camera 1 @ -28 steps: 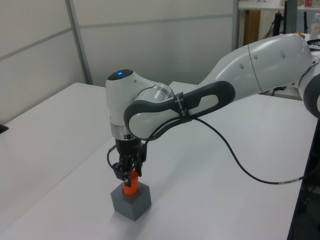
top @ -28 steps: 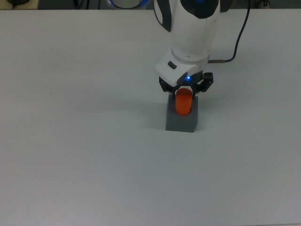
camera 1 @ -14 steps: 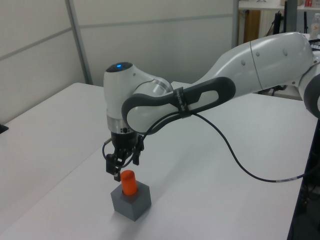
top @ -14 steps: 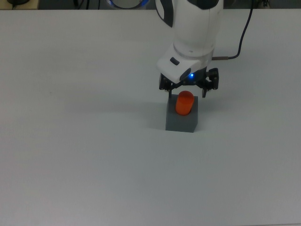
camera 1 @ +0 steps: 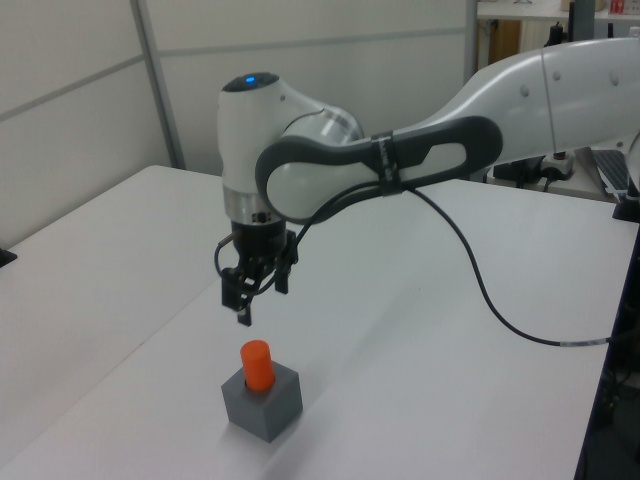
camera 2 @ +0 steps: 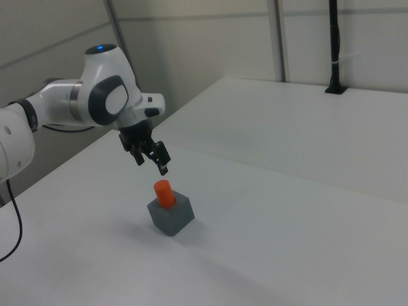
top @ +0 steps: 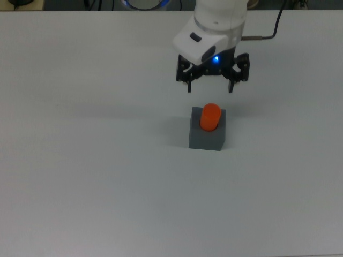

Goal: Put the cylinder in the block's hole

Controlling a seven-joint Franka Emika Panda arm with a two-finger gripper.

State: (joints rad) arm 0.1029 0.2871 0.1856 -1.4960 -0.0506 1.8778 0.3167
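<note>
Gripper (top: 210, 85) spread wide, fingers empty, hanging in the air above the cylinder (top: 210, 116) with a clear gap between. In the top view, both dark fingers (top: 187, 84) seen apart, one toward the top view's left and one toward the top view's right, with a blue light lit between them on the hand's upper side. From the left view, gripper (camera 1: 247, 300) seen at an angle, fingers apart, but the spread hard to judge there; vertical gap down to the cylinder (camera 1: 257, 364) plain instead. In the right view, gripper (camera 2: 155, 160) tilted slightly, up and to the right view's left of the cylinder (camera 2: 164, 193).

Cylinder standing upright, lower end sunk into the top face of the block (top: 207, 137), upper half sticking out. Hole itself hidden by the cylinder in all three views. Block (camera 1: 263, 402) resting flat on the white table (top: 86, 160); two side faces shown in the left view and in the right view (camera 2: 171, 214), mostly the top face and one side in the top view.

Black cable (camera 1: 480, 300) looping from the wrist across the left view. Blue light on top of the arm joint (camera 2: 100, 48) seen in the left and right views.
</note>
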